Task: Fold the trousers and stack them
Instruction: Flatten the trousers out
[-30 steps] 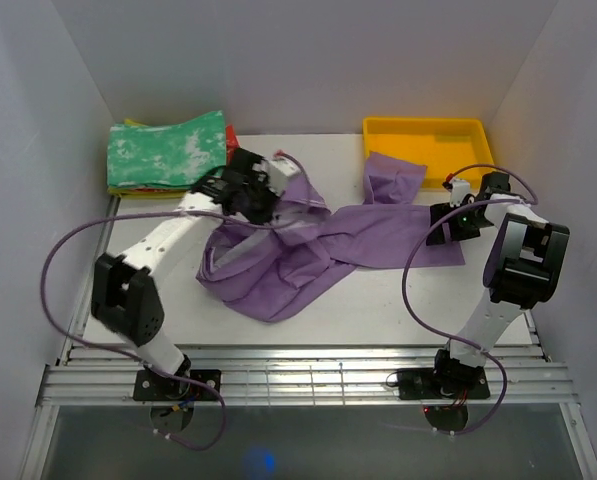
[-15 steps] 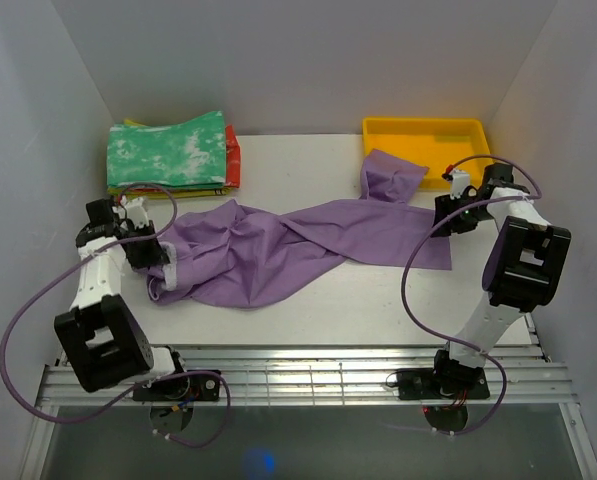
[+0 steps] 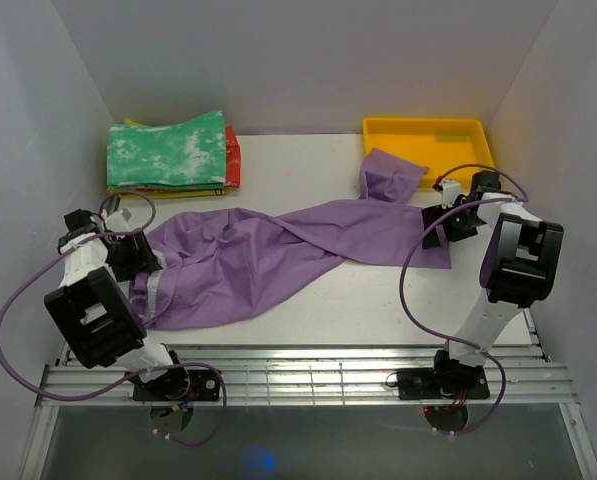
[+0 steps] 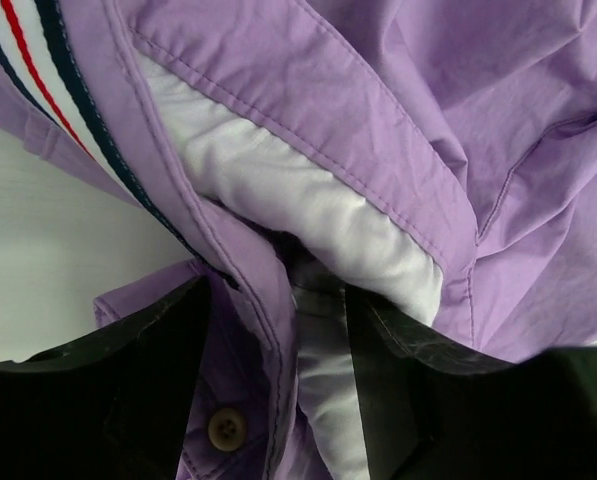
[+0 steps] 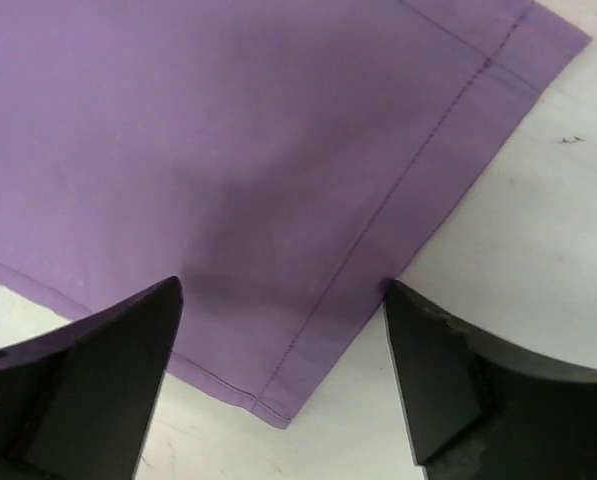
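Observation:
The lilac trousers (image 3: pixel 248 260) lie spread across the table, waist at the left and one leg running right. The other leg end (image 3: pixel 390 175) bunches up by the yellow tray. My left gripper (image 3: pixel 138 258) sits at the waist. In the left wrist view its gripper (image 4: pixel 276 300) stands open, and a fold of purple cloth (image 4: pixel 378 120) with a button (image 4: pixel 225 428) and white lining lies loose between the fingers. The striped waistband (image 4: pixel 38 60) shows at upper left. My right gripper (image 3: pixel 440 228) hovers open over the leg's hem corner (image 5: pixel 278 400), with nothing gripped by this gripper (image 5: pixel 281 290).
A stack of folded garments (image 3: pixel 168 150), green-and-white on top with red (image 3: pixel 234 160) and yellow edges below, sits at the back left. A yellow tray (image 3: pixel 428 124) stands at the back right. White walls close in on both sides.
The left arm has dragged the waist from the table's middle out to the left, stretching the trousers flat, and its jaws have opened. The right gripper stayed at the hem and remained open.

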Controlling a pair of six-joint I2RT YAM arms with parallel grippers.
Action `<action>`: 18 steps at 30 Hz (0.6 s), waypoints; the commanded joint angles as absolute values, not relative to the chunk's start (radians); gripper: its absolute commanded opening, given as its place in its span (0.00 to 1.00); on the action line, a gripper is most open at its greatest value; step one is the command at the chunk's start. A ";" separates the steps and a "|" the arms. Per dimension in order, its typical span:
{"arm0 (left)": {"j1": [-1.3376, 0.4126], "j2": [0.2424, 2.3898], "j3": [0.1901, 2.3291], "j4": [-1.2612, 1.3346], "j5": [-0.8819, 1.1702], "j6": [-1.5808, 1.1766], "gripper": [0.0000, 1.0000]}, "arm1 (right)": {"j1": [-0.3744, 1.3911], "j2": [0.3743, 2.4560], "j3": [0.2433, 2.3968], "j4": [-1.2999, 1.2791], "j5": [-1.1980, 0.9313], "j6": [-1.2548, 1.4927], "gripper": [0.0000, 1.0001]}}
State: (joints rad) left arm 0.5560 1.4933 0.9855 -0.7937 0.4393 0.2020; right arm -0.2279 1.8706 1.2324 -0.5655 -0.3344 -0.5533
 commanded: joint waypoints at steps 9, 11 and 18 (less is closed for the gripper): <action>0.555 1.445 1.054 -0.801 0.543 0.253 0.69 | -0.160 1.792 1.259 -0.721 -0.526 -0.617 0.08; 0.555 1.442 1.049 -0.805 0.558 0.261 0.69 | -0.158 1.754 1.361 -0.771 -0.679 -0.603 0.08; 0.555 1.410 1.017 -0.808 0.606 0.290 0.70 | 0.020 1.724 1.600 -0.467 -0.897 -0.309 0.08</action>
